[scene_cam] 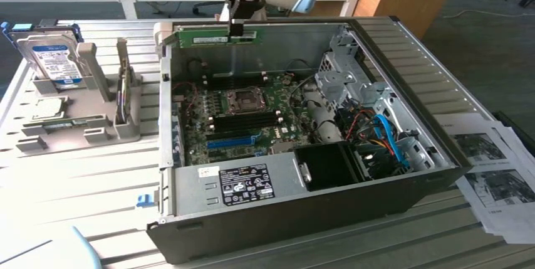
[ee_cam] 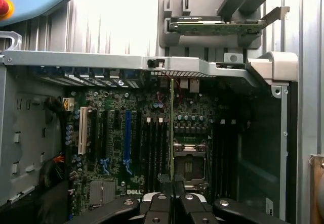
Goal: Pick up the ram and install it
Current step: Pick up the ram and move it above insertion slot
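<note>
The end effector of a single robot arm is clamped shut on one ram, a green memory stick seen edge-on from the wrist camera. Its two dark fingers pinch the stick from either side. The stick hangs over the motherboard of an open computer case, apart from the board and not seated in a slot. It lines up just beside the one processor socket.

In the exterior view, the end effector holds the ram level at 12 o'clock of the case, in front of its far wall. One blue slot shows on the motherboard.

At 9 o'clock of the case, a grey holder stands on the slatted surface. It carries one hard drive upright and one square silver processor chip lying flat. Printed sheets lie at 3 o'clock, just beside the case.
</note>
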You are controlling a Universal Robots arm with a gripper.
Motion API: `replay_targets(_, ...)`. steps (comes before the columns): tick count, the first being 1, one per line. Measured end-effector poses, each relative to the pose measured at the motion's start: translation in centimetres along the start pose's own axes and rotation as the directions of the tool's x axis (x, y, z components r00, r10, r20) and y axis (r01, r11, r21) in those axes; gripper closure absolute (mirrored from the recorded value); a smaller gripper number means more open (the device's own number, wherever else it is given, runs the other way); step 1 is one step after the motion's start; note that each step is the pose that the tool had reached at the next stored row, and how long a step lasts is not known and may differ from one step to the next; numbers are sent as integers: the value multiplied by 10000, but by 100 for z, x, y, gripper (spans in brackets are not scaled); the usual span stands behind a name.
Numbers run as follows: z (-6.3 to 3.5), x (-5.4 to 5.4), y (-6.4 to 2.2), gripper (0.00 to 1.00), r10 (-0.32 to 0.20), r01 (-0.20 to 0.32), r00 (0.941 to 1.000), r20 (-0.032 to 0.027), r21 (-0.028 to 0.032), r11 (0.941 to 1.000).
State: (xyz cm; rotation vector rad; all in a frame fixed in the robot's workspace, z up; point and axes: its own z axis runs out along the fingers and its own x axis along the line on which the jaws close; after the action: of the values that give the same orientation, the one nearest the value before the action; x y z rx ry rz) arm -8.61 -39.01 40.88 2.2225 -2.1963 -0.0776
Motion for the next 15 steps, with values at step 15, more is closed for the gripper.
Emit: replay_targets(15, -11, 3, -228, 89, -45, 45, 10000, -2, -6, 10000)
